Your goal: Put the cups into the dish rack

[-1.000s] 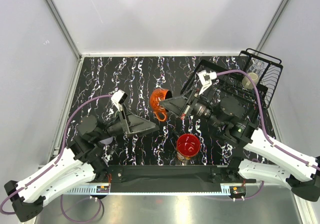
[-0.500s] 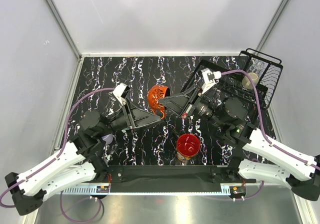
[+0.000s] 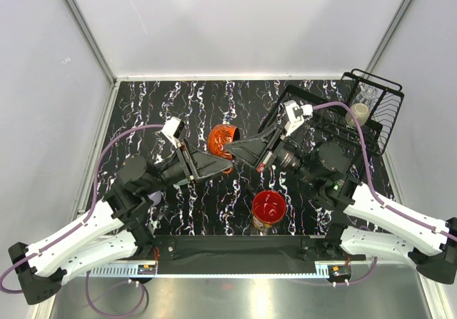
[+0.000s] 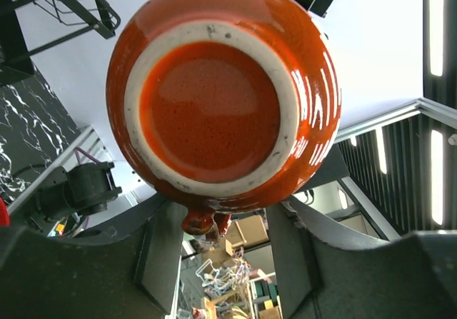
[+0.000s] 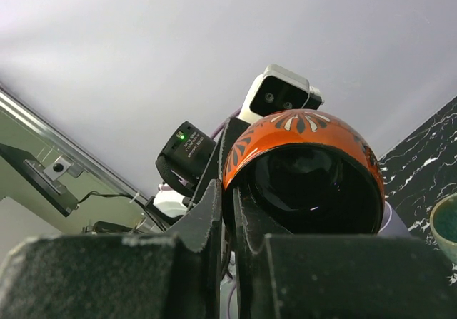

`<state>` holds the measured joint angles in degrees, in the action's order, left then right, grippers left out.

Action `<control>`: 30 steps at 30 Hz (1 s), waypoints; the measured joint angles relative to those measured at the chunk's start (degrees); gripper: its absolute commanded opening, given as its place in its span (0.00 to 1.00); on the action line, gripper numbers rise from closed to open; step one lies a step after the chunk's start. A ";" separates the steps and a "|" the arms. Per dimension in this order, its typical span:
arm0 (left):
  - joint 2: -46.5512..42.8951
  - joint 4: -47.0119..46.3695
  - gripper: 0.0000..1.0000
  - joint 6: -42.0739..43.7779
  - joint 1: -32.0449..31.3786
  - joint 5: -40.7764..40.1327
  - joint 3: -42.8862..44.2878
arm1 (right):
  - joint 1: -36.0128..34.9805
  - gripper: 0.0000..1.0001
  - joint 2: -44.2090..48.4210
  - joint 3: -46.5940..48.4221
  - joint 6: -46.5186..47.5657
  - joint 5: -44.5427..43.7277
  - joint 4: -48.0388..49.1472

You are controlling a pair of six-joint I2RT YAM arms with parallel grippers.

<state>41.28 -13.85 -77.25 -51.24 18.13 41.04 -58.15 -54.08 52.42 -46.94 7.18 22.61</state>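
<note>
orange mug (image 3: 222,138) hangs tilted above the bench (image 3: 157,105), well apart from the dish rack (image 3: 373,115); right fingers (image 5: 214,208) pinch its rim, left fingers (image 4: 161,251) spread either side of its handle.

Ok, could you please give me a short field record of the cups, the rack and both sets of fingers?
held cup: small orange glazed mug, in the air, on its side, mouth towards the right arm
right fingers: pinched on the mug's rim
left fingers: either side of the mug's handle; contact unclear
loose cup: dark mug with red inside, upright on the marbled table, near edge
rack: black wire dish rack, far right, holding a clear glass and a beige mug
</note>
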 measured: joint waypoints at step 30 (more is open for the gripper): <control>9.01 37.38 0.00 26.05 -0.66 -13.75 19.82 | -1.11 0.87 8.81 12.92 1.49 -27.69 -51.36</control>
<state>50.28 23.53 -51.20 -51.90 4.38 60.86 -59.27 -45.28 65.34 -45.45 -20.51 -28.75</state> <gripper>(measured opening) 0.177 0.836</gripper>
